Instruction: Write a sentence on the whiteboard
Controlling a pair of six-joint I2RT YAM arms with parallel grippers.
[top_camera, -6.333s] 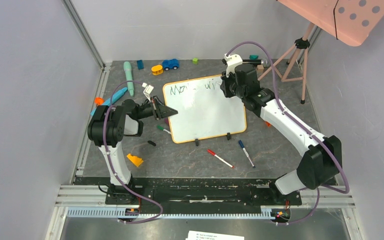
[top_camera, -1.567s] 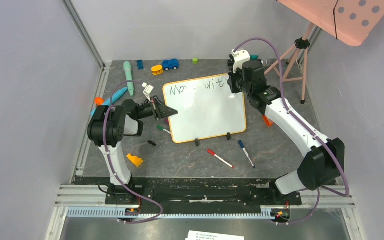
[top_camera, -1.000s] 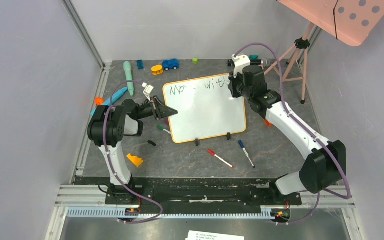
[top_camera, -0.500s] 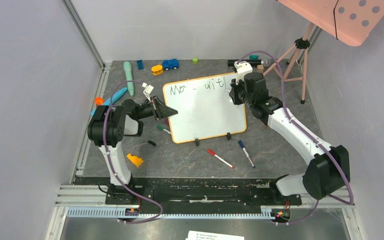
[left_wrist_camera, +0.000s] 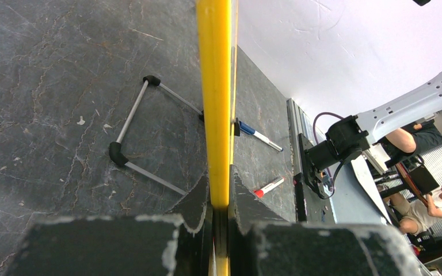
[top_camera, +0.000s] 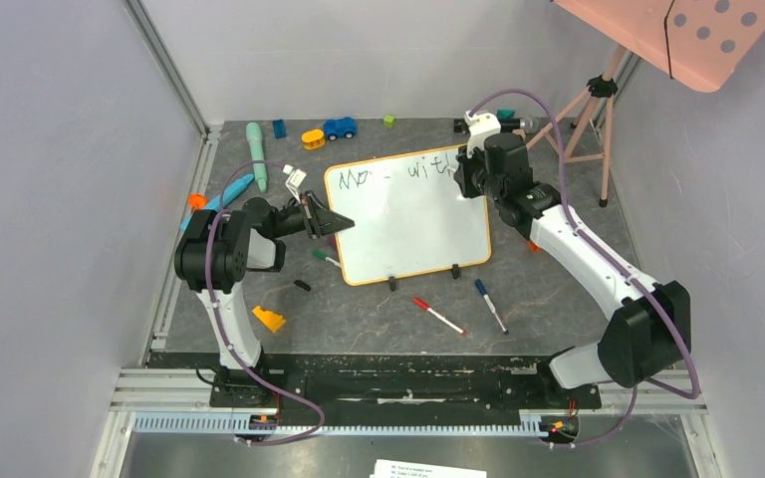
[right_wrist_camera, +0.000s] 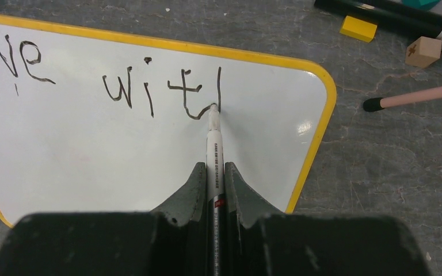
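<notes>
The whiteboard [top_camera: 408, 224] with its orange frame stands propped up on the dark mat; it also shows in the right wrist view [right_wrist_camera: 92, 155]. My left gripper [top_camera: 337, 223] is shut on the board's left edge; the left wrist view shows the yellow frame [left_wrist_camera: 214, 86] clamped between the jaws [left_wrist_camera: 220, 192]. My right gripper [right_wrist_camera: 213, 172] is shut on a white marker [right_wrist_camera: 213, 144], its tip touching the board at the end of the sentence [right_wrist_camera: 161, 92], which reads "ove witl". The top view shows the lettering [top_camera: 398, 173] along the board's far edge, with my right gripper [top_camera: 468, 179] over it.
A red marker [top_camera: 438, 316] and a blue marker [top_camera: 490, 305] lie in front of the board. Toys [top_camera: 339, 127] sit at the back, a green-capped pen [top_camera: 325, 258] and an orange wedge [top_camera: 268, 319] at the left. A pink tripod [top_camera: 588, 119] stands at the back right.
My right gripper has moved rightward along the board's far edge with the marker, adding letters after "wi". The left arm and the board have stayed still.
</notes>
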